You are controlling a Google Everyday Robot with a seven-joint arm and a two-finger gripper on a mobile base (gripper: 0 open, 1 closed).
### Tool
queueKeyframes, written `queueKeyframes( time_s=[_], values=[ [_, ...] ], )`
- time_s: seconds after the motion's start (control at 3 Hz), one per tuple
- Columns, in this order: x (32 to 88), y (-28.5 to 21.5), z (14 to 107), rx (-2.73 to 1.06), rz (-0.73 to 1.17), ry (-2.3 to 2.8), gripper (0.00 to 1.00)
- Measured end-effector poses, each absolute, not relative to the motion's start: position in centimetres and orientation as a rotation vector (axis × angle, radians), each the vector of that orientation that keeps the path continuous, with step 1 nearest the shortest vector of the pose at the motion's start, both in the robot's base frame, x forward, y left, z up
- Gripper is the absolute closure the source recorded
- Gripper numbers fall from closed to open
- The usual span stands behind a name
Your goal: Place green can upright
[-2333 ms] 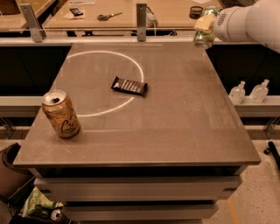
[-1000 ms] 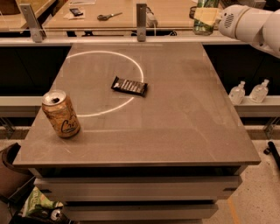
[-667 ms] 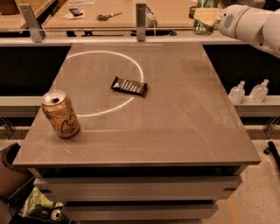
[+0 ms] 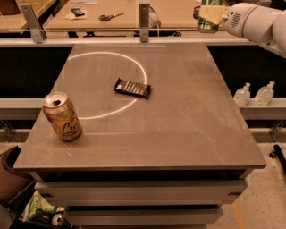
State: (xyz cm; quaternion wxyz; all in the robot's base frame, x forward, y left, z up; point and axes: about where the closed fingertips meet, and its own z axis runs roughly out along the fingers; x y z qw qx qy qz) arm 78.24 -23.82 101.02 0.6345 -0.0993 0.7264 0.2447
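Observation:
The green can (image 4: 205,21) shows at the top right, upright, its top cut off by the frame edge. My gripper (image 4: 212,14) is shut on it, with a pale finger (image 4: 217,13) across its side. It holds the can in the air above the far right corner of the grey table (image 4: 187,129). The white arm (image 4: 257,22) comes in from the right.
An orange-tan can (image 4: 62,117) stands upright near the table's front left. A dark snack bar (image 4: 132,88) lies by a white circle marked on the top. A metal post (image 4: 144,16) stands at the far edge. Two small bottles (image 4: 254,94) sit on a ledge to the right.
My gripper has lifted the green can a little higher at the far right corner. It has hardly moved in the last second. The other things have not moved.

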Motion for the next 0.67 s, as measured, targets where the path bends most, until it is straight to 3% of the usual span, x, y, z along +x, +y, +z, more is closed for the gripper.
queueKeyframes(
  time_s=[0.67],
  values=[
    [77.8, -25.6, 104.6, -0.413, 0.570, 1.572, 1.00]
  ],
)
